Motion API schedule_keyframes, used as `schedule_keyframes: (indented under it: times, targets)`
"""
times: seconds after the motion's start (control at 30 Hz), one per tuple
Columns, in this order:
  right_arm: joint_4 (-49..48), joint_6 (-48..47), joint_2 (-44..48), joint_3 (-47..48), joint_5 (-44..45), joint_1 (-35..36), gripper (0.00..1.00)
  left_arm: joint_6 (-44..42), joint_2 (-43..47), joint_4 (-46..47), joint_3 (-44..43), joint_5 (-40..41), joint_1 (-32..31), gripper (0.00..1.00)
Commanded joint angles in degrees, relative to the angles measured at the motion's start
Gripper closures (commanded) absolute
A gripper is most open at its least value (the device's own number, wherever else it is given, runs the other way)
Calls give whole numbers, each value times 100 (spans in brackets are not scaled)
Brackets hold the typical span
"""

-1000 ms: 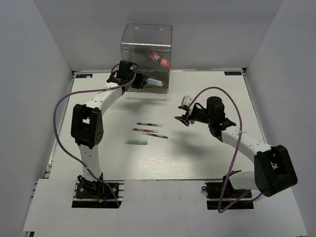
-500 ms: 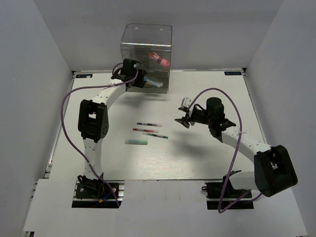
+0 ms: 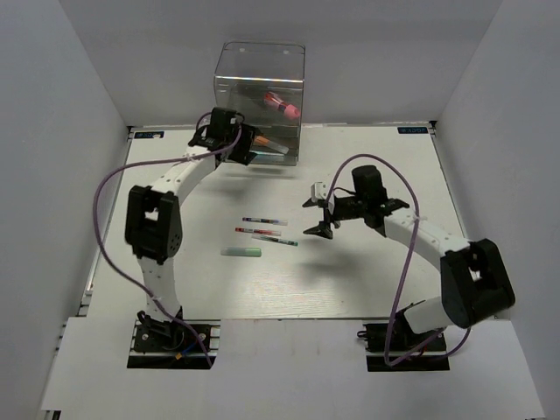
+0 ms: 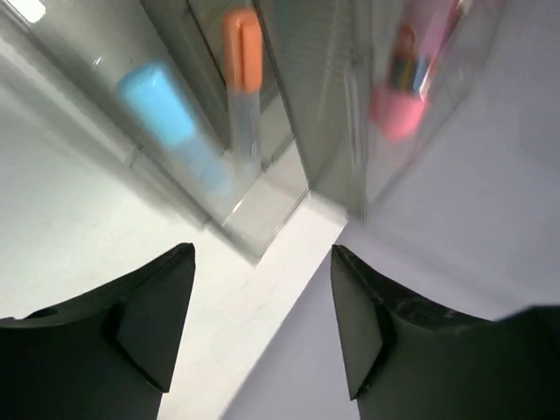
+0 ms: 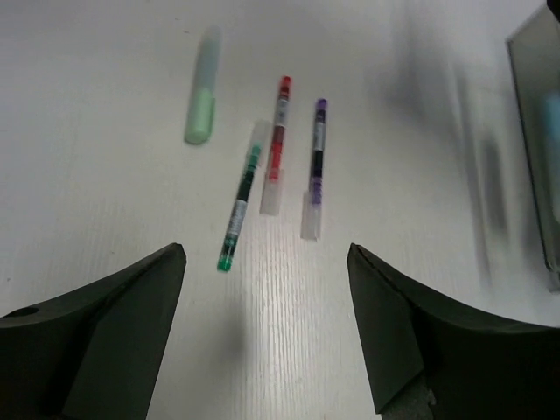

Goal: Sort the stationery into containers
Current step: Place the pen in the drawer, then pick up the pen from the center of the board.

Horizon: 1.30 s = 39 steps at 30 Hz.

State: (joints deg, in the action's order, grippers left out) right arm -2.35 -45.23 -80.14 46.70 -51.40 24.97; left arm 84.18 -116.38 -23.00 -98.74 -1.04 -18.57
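The clear box [image 3: 260, 83] stands at the back of the table. Behind its walls I see a pink tube [image 3: 282, 106], an orange marker [image 4: 242, 52] and a pale blue bar [image 4: 171, 122]; the pink tube [image 4: 398, 96] also shows in the left wrist view. My left gripper [image 3: 248, 145] is open and empty just in front of the box [image 4: 289, 131]. Three thin pens, green [image 5: 238, 201], red [image 5: 277, 140] and purple [image 5: 316, 166], lie side by side mid-table beside a pale green bar [image 5: 201, 109]. My right gripper [image 3: 313, 216] is open and empty just right of the pens [image 3: 262, 230].
The pale green bar [image 3: 241, 252] lies nearest the front, left of centre. White walls enclose the table on the left, back and right. The box's corner [image 5: 535, 131] shows at the right edge of the right wrist view.
My left gripper carried the blue bar to the box, let it go and drew back a little, now empty. My right gripper swung left and down toward the pens.
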Motion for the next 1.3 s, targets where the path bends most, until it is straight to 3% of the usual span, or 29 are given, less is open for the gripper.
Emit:
schedule_keyframes:
  times: [0.0,0.2,0.33,0.6,0.8,0.93,1.07,1.13,1.17,1.27]
  targets:
    - [1313,-951,-563,761,-933,296,23,-971,1554,409,1069,-186,11,26]
    - [2088,-1426,-1644,1526,-592,1017,26,-2177,3970,1026,4035,683,64,4]
    - [2116,-989,-2128,1930,-57,1606,30,-2301,5718,755,5222,1341,64,0]
    - [1027,198,-2839,2211,990,2240,30,-2301,7304,-677,5857,2108,64,0]
    - [640,656,-3209,2432,1991,2600,30,-1933,7981,-1021,6341,2160,64,0]
    - [525,753,-3429,2554,2143,2697,31,-1932,8244,-1285,6411,2284,64,0]
    - [701,647,-3509,2590,2064,2759,42,-1827,8298,-1347,6516,2336,64,0]
    - [814,595,-3491,2573,2020,2768,55,-1765,8350,-1347,6595,2336,64,0]
    - [824,560,-3456,2564,2002,2776,67,-1765,8351,-1260,6665,2336,64,0]
    - [824,577,-3264,2494,1993,2733,84,-1765,8351,-1058,6727,2214,64,0]
